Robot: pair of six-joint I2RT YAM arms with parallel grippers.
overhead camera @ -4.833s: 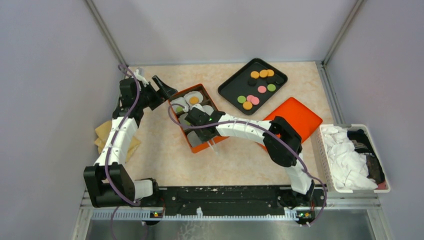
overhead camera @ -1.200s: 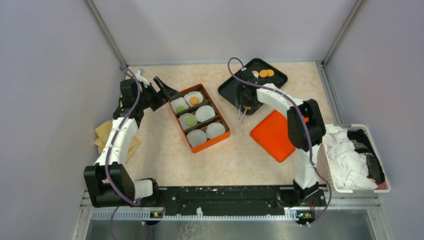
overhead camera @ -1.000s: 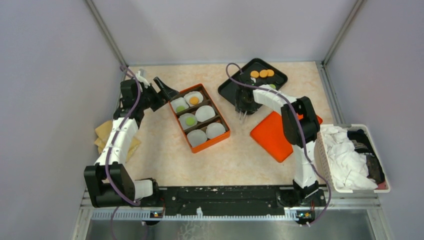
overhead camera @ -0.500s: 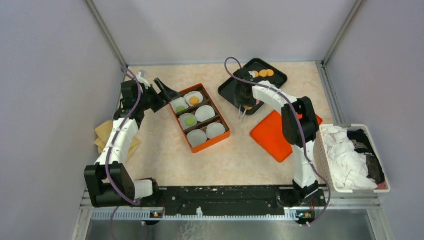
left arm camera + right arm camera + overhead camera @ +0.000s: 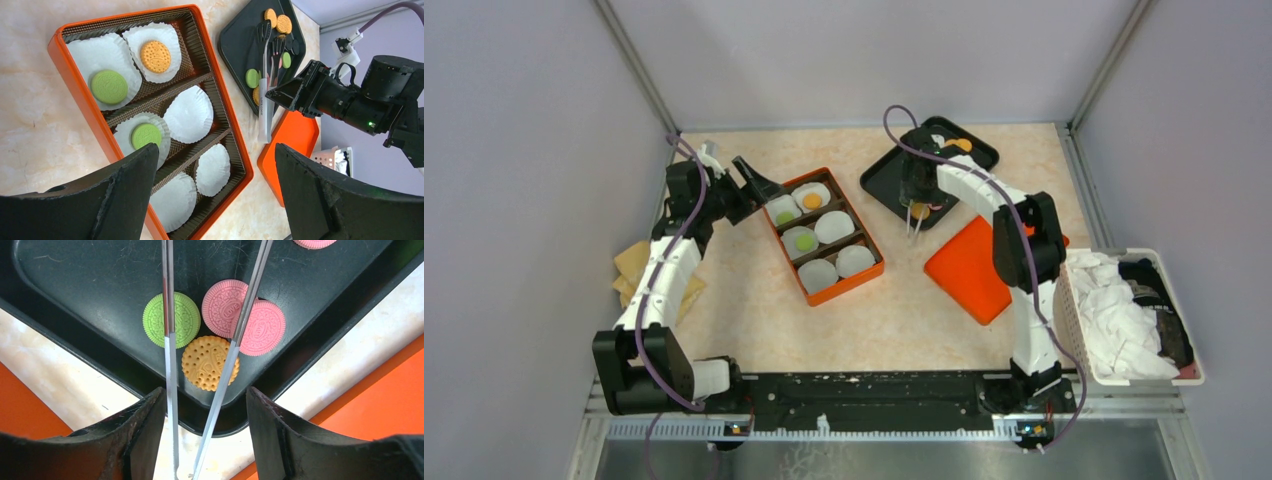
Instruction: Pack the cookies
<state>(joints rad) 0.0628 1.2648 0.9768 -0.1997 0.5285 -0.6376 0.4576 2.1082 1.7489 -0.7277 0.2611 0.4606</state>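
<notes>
- Roughly half the packing looks done in the top external view; the orange box [image 5: 846,288] on the bench [image 5: 754,330] carries six paper cups [image 5: 836,228]; three of them have cookies [image 5: 812,200] in them and three are bare; the black tray [image 5: 886,178], off the box's far right corner and apart from it, has the unpacked stock; the right gripper [image 5: 915,192] hangs over that tray with tongs [image 5: 910,222] in its grasp; the left gripper [image 5: 762,182] hovers just off the box's far left corner.
- Next, the left wrist view; the left gripper's fingers stand wide apart with nothing between them; below them, the pair of cups at the box end nearest this gripper has a green and an orange biscuit; the middle pair has one green and one bare cup; the pair at the other end is bare.
- Last, the right wrist view, which looks at a corner of the tray close to the box; the right gripper is clamped on the tongs, whose two blades run out between its fingers; an orange cookie [image 5: 210,363] lies between the blades, a green cookie [image 5: 184,320] under one, pink cookies [image 5: 260,329] under the other; the working tips are out of this view, so I cannot tell whether anything is pinched; by my reckoning three cups are left to fill.
</notes>
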